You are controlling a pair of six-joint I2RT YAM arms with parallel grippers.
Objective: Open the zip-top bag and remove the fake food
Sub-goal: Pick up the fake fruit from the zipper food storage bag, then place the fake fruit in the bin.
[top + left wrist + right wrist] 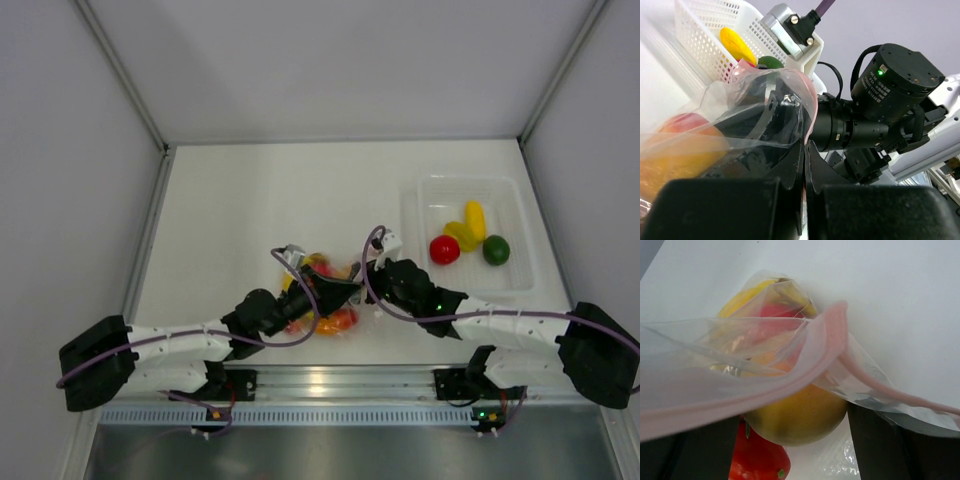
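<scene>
left gripper (804, 155) is seen w/ fingers pressed together, apparently on a fold of bag (715, 355) film by the zip strip (830, 340). the pinch itself is partly veiled by plastic. the bag is found at mid-table, just ahead of the arm bases and btwn both grippers. food (800, 415) is packed inside: a yellow-orange fruit and red pieces. whether the bag is lifted or resting can't be told.

right gripper (790, 440) is closed on the fruit, fingers (880, 445) either side of it, w/ the strip draped across in front.

step judged: the mouth is parted and held, and extraction is in hand. some pieces already lie in the tray (437, 205): tomato (444, 249), bananas (470, 225), lime (496, 250).

next move, as judged: the fruit held by the right fingers needs to be drawn out of the bag, while the left pinch is kept firm so the bag isn't dragged along.

room: the grippers are crowded nearly touching, so little slack is left there. open table (250, 200) is available to the left and far side. the tray sits near the right wall, and the front edge lies close behind the bag.
</scene>
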